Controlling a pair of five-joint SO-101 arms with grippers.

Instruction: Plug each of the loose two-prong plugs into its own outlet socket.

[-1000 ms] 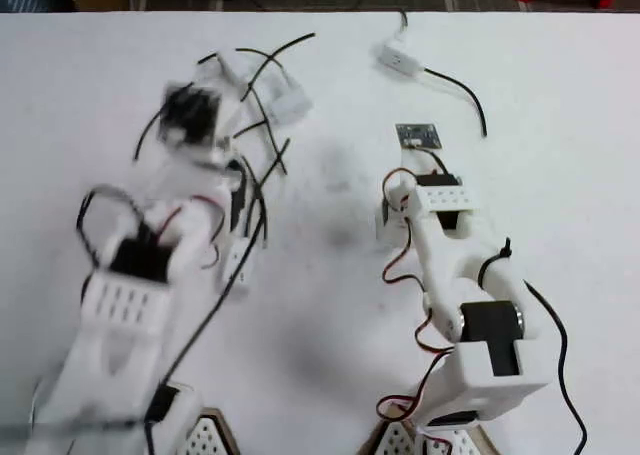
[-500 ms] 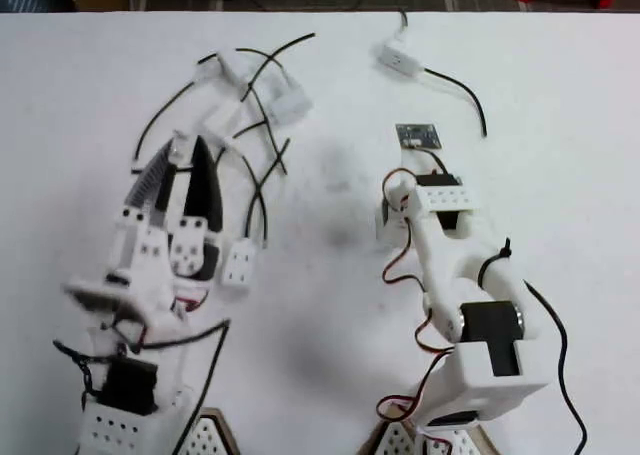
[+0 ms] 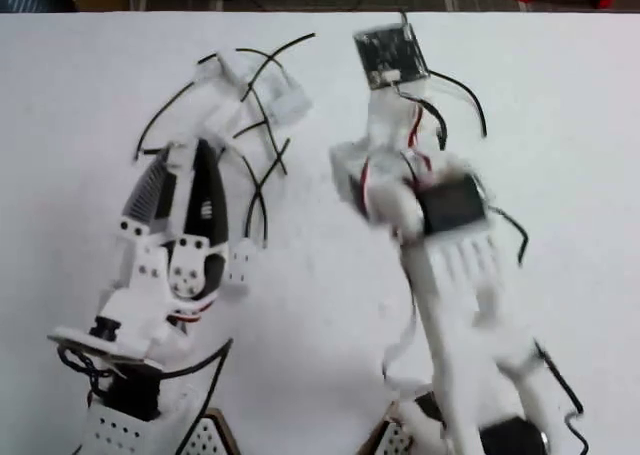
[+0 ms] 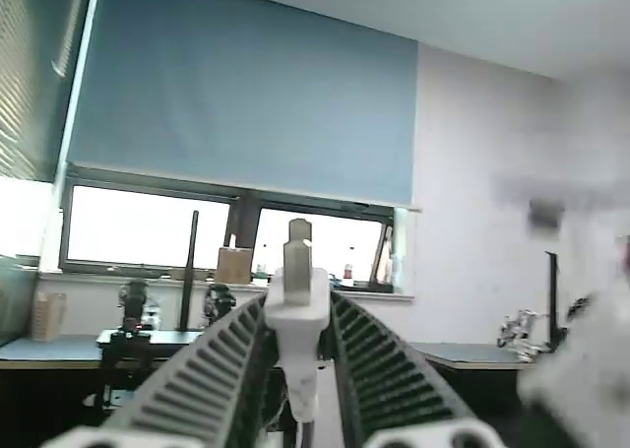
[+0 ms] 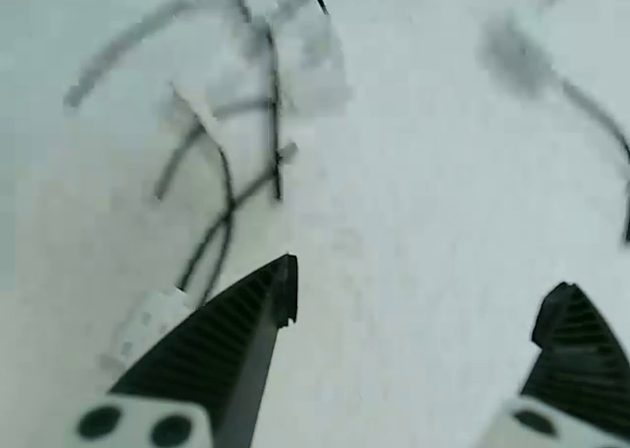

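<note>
I am gripping one two-prong plug (image 4: 295, 315) in the left claw (image 3: 186, 163). The ribbed jaws are pinching narrow on its white body so that the prongs (image 4: 298, 249) are sticking out past the fingertips, leaving free the end that must enter a socket. The left wrist camera is looking out at the room rather than down, so I am judging that the plug is raised off the table (image 3: 330, 305) and not yet aimed at anything. The nearest outlet socket (image 3: 238, 263) is lying on the table just beside that arm, by the tangle of black cables (image 3: 262, 170). Another white block (image 3: 290, 103) is sitting farther back among them; I cannot tell if it is a socket or a plug. The right claw (image 5: 423, 292) is hanging spread wide and holding nothing above bare table near the cables — I am reading it as on its way over to the left claw and its raised plug. I am expecting to keep the left claw about where it is next and bring the right claw across to it.
</note>
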